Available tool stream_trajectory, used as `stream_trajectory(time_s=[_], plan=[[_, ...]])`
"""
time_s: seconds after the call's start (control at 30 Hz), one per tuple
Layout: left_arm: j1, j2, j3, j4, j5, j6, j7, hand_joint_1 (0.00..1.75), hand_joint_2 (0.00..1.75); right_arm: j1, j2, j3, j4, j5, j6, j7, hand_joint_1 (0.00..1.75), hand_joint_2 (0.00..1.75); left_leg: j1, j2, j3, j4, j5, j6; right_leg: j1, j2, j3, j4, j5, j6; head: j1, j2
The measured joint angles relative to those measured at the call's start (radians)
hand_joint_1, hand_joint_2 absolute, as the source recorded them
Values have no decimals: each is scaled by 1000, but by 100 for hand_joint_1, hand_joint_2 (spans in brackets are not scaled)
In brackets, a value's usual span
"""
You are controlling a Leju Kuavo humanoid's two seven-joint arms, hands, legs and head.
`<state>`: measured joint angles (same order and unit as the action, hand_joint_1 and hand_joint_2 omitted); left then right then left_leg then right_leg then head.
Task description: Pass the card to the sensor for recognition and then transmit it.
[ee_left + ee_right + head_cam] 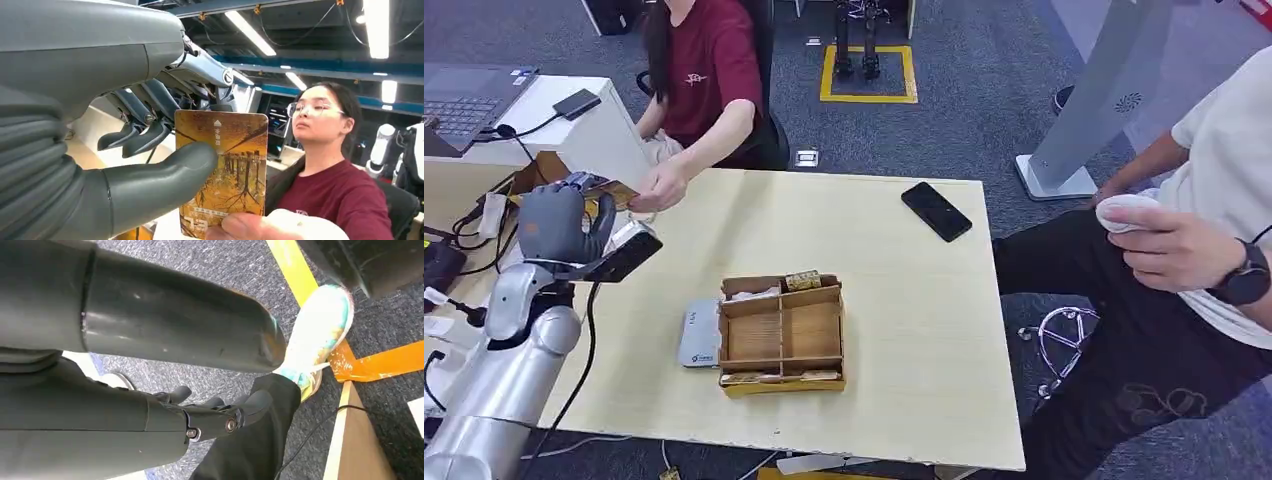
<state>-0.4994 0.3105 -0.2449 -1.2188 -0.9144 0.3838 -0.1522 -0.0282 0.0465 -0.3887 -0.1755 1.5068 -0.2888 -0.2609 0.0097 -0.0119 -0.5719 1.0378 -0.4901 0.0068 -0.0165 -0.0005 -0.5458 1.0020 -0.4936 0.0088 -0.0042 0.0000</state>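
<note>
L hand (559, 225) is holding the card (222, 172) up at the far-left table corner, thumb pressing one face, dark fingers (145, 137) curling behind the other, so it's clamped on the card. Card's long axis is running crosswise to the thumb and fingers. Person's hand (659, 187) is reaching in from just beyond L hand, and in the L wrist view their fingertip (260, 227) is touching the card's free end. I'm reading this as the handover leg: receiver sits straight ahead of the L hand, so next move is prob a release, not a reposition.

Sensor (698, 335) is lying flat, nearer the robot and rightward of L hand, touching the wooden tray (781, 335). Phone (936, 211) is further right, well apart.

R hand (220, 412) is hanging low over the floor, nowhere near; fingers look open, nothing in them. L is the only hand in play.

Count: 1 card in hand, 1 sensor, 1 tray, 1 phone, 2 people.
</note>
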Motion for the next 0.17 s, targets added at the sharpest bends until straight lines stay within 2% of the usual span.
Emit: stream_trajectory(time_s=[0.17], plan=[[0,-5,0,16,-8,17,7,0,175,0,0,2,0,0,0,0,0,0,0,0,0,0,0,0,0,0,0,0,0,0,0,0]])
